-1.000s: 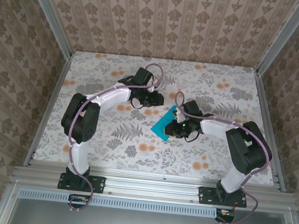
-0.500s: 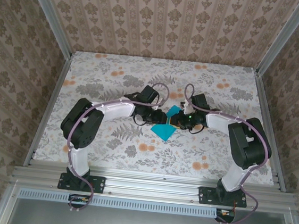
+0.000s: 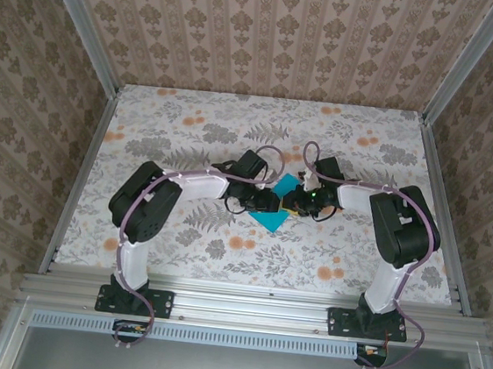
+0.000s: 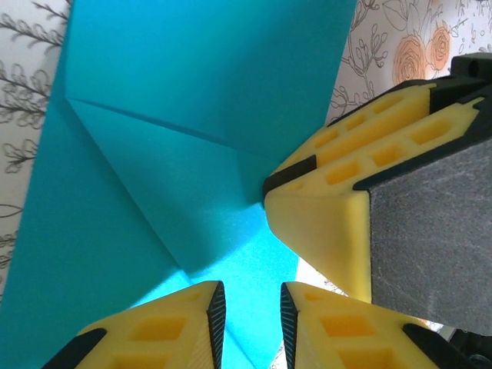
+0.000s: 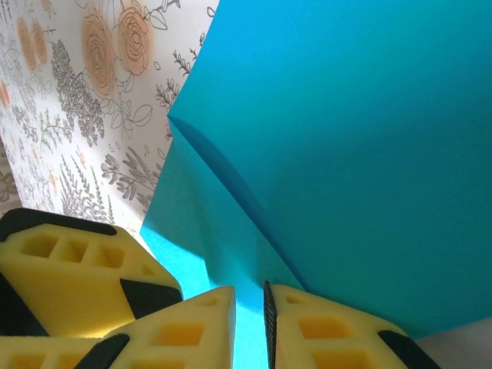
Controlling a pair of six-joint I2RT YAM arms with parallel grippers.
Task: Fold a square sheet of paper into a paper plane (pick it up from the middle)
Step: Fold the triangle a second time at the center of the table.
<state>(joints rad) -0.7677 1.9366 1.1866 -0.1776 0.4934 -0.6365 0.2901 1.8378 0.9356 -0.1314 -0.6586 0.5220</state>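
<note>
The left gripper [image 4: 252,290] has its fingers a narrow gap apart, with the teal sheet of paper [image 4: 192,100] running between them; whether it pinches, I cannot tell. The creased sheet spreads ahead of it, over the tabletop [image 3: 191,126]. The right gripper [image 5: 250,292], facing it, is nearly closed, nipping the sheet's edge.

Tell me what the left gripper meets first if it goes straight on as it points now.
Most likely the square sheet of paper: its creased surface lies directly ahead of the left gripper. A finger of the right gripper sits beside that line; depth is unclear.
</note>
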